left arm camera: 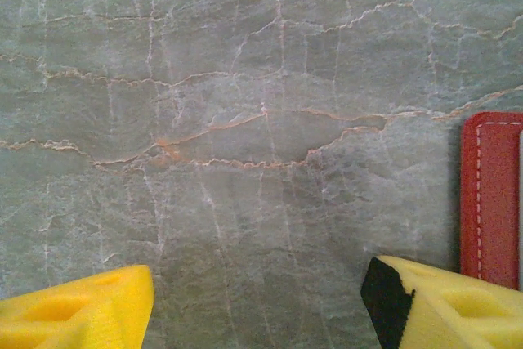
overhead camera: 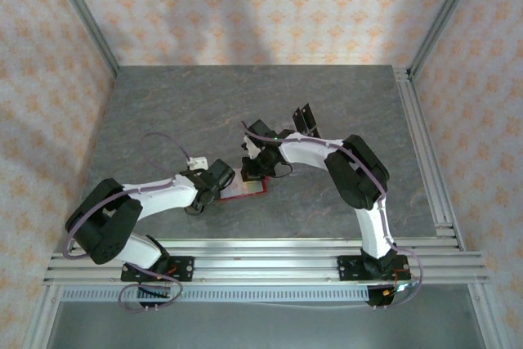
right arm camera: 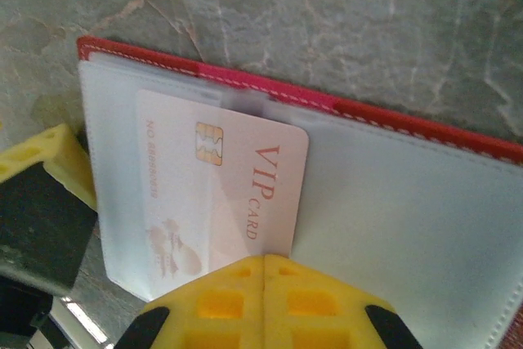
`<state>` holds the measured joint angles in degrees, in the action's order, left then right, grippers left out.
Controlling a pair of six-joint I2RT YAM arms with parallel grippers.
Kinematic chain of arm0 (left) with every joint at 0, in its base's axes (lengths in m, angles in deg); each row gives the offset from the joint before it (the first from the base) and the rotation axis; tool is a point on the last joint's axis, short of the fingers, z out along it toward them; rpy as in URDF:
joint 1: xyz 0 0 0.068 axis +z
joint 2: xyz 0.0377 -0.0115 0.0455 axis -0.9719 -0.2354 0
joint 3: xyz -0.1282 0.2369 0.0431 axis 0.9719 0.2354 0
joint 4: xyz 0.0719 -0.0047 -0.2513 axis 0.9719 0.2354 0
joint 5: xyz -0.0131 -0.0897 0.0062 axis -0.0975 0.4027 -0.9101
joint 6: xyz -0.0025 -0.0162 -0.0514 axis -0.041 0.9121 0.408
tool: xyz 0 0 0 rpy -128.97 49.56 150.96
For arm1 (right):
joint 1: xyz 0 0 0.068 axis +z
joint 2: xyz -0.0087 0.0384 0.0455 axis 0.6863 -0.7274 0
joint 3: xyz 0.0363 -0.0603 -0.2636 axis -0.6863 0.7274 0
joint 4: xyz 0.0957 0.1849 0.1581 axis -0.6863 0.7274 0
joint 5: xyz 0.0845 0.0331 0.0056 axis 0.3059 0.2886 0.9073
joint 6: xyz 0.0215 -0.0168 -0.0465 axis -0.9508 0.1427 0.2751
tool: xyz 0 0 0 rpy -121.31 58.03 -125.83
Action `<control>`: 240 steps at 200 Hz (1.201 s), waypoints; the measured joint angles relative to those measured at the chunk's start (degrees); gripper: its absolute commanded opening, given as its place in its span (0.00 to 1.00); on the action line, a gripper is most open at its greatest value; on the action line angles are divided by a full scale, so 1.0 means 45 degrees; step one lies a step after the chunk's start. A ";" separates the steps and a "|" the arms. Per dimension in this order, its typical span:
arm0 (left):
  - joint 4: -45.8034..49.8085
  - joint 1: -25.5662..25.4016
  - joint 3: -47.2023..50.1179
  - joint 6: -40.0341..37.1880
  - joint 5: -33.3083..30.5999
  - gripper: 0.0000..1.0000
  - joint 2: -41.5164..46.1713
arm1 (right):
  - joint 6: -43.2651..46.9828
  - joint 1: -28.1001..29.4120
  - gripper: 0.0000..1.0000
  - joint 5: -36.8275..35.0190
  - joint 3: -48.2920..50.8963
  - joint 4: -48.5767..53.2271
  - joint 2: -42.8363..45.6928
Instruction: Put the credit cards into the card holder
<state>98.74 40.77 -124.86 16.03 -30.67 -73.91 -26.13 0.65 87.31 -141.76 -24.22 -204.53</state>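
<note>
The card holder (overhead camera: 250,190), a red wallet, lies open on the table between the two arms, with its pale inner pockets (right arm camera: 409,202) facing up. A pale pink credit card (right arm camera: 245,169) printed "VIP CARD" sits partly inside the left pocket. My right gripper (right arm camera: 263,263) is shut, with its joined tips on the card's near edge and nothing between them. My left gripper (left arm camera: 257,296) is open over bare table, and its right finger (left arm camera: 441,300) rests at the wallet's red edge (left arm camera: 490,202). Two dark cards (overhead camera: 304,118) lie farther back.
The grey marble table top (overhead camera: 163,120) stretches to patterned walls on three sides. Aluminium rails (overhead camera: 425,161) run along its right and near edges. In the top view the left gripper (overhead camera: 214,185) and the right gripper (overhead camera: 252,167) stand close together over the wallet.
</note>
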 measured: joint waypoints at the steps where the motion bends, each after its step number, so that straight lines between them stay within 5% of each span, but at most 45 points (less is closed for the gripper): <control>1: 0.0000 0.0000 0.0000 0.0000 0.0000 0.72 0.0000 | -0.0005 0.0005 0.00 0.0005 -0.0010 0.0000 -0.0010; 240: -0.0185 0.0000 0.0083 0.0034 0.0005 0.72 0.0000 | 0.0034 0.0034 0.00 -0.1302 -0.0253 0.0675 0.0141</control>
<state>97.91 40.77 -124.49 16.19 -30.65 -73.91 -25.98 0.80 81.45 -142.89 -21.18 -203.89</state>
